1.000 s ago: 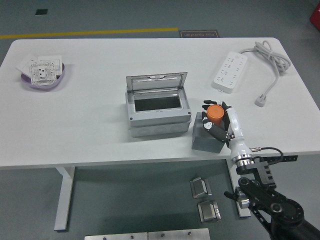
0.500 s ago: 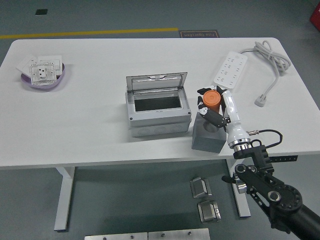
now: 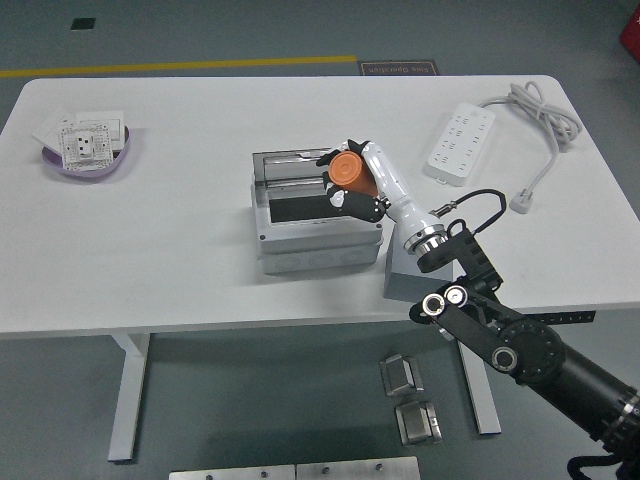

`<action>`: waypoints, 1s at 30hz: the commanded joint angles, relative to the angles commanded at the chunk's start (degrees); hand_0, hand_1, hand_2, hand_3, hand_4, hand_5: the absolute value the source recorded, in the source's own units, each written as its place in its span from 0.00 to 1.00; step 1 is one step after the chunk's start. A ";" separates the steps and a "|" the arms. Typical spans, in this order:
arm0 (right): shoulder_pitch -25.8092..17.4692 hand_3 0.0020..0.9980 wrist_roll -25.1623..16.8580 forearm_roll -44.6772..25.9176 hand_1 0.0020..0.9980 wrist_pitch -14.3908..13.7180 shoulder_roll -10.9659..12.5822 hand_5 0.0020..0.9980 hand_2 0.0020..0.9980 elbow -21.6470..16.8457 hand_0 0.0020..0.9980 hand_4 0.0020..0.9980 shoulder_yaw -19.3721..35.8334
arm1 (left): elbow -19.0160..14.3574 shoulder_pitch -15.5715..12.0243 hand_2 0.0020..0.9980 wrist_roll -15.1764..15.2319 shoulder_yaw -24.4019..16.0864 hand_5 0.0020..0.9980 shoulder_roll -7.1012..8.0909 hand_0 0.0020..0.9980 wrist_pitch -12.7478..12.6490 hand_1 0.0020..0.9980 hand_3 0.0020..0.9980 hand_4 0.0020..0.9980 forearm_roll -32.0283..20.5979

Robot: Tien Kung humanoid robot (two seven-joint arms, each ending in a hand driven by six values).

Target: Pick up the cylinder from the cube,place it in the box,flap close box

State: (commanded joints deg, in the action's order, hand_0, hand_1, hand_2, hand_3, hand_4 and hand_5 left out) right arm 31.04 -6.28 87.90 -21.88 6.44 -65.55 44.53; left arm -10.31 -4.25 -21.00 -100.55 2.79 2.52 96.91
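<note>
My right hand (image 3: 352,182) is shut on the orange cylinder (image 3: 347,171) and holds it in the air over the right part of the open grey box (image 3: 315,228). The box's lid (image 3: 300,163) stands open at the back, partly hidden by the hand. The dark grey cube (image 3: 402,278) sits right of the box near the table's front edge, mostly covered by my forearm, with nothing on what shows of its top. The left arm does not appear.
A purple bowl (image 3: 60,167) holding white socket plates stands at the far left. A white power strip (image 3: 458,144) with its coiled cable (image 3: 540,122) lies at the back right. Metal parts lie on the floor under the table.
The right hand has lifted the orange cylinder off the cube and carried it left and away from me, to above the open box.
</note>
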 joint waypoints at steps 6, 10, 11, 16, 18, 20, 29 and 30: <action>2.84 0.42 4.66 4.75 0.33 2.43 -0.88 0.00 0.49 2.12 0.39 0.03 -2.10 | 0.00 0.10 0.74 0.00 0.27 0.12 0.14 0.73 -0.12 0.74 0.87 0.58 -0.19; 4.37 0.42 5.77 5.46 0.33 3.28 -1.31 0.00 0.49 3.91 0.39 0.03 -3.10 | 0.00 0.20 0.74 -0.01 0.53 0.12 0.19 0.73 -0.16 0.74 0.87 0.58 -0.41; 4.72 0.42 5.87 5.47 0.33 3.38 -1.42 0.00 0.49 4.34 0.39 0.03 -3.29 | 0.00 0.22 0.74 -0.02 0.56 0.12 0.19 0.73 -0.16 0.74 0.87 0.58 -0.43; 7.00 0.42 5.77 4.85 0.29 3.67 -2.14 0.00 0.49 7.58 0.25 0.01 -4.63 | 0.00 0.33 0.74 -0.04 0.62 0.12 0.32 0.73 -0.17 0.74 0.87 0.58 -0.36; 8.22 0.41 5.73 4.33 0.26 3.83 -2.35 0.00 0.49 9.20 0.15 0.01 -5.62 | 0.00 0.44 0.74 -0.01 0.81 0.12 0.42 0.73 -0.18 0.74 0.87 0.58 -0.46; 9.37 0.41 5.79 3.79 0.26 4.04 -2.54 0.00 0.49 10.66 0.15 0.01 -6.75 | 0.00 0.54 0.74 0.01 1.02 0.12 0.50 0.73 -0.19 0.74 0.87 0.58 -0.58; 14.49 0.41 7.53 5.92 0.26 6.10 -3.50 0.00 0.49 15.37 0.15 0.02 -13.34 | 0.00 0.67 0.74 0.10 1.07 0.13 0.78 0.73 -0.23 0.74 0.87 0.58 -0.37; 14.98 0.41 7.87 6.86 0.26 6.43 -3.56 0.00 0.49 15.58 0.16 0.03 -13.97 | 0.00 0.66 0.74 0.11 0.99 0.13 0.81 0.73 -0.24 0.74 0.87 0.58 -0.28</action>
State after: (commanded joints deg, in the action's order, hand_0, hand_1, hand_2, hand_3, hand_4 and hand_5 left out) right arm 46.02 1.59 94.75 -15.45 2.88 -49.97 30.56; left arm -10.31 -3.59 -20.89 -99.56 3.60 2.28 96.64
